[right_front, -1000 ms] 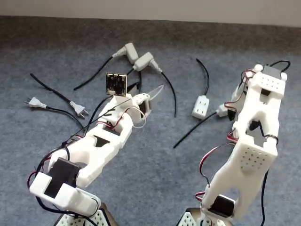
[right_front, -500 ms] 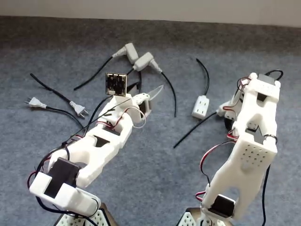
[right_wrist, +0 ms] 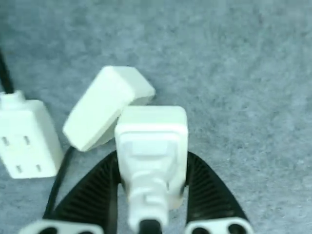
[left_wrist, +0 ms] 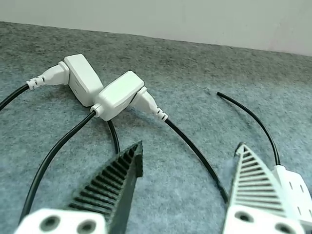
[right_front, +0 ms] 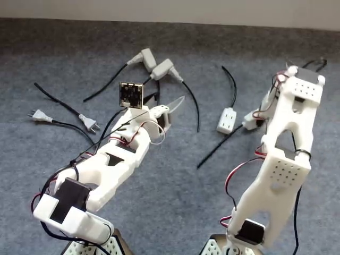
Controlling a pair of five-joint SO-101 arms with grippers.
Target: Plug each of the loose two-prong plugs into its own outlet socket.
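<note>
Grey felt-like covering spreads over the worktop (right_front: 180, 212) up to a pale wall. Over the last second the right arm dips a little toward the socket block (right_front: 227, 120) and then lifts back. The right gripper (right_wrist: 152, 163) ends about where it began, just beside the block on the side away from the left arm. Its jaws are clamped on a white plug body (right_wrist: 152, 131), whose cord trails back between them. The block, the loose cords and the left arm have not shifted. I judge this to be a grasp rather than an insertion: the held plug is near the block but not seated, and lining it up remains to be done. A tilted white piece (right_wrist: 105, 114) sits against the held plug's front, toward the block; whether it belongs to the plug I cannot tell.

On the block's other side hangs the left gripper (left_wrist: 190, 156), jaws spread wide with nothing between them.

By count:
- Two arms.
- One slotted socket block.
- One plug in the jaws.
- Two white corded bodies, the first white body (right_front: 146, 57) and the second white body (right_front: 163, 69), lying against each other well apart from the block.
- Two small two-prong plugs, the nearer small plug (right_front: 91, 124) and the farther small plug (right_front: 37, 114), both loose and farther still from the block.
</note>
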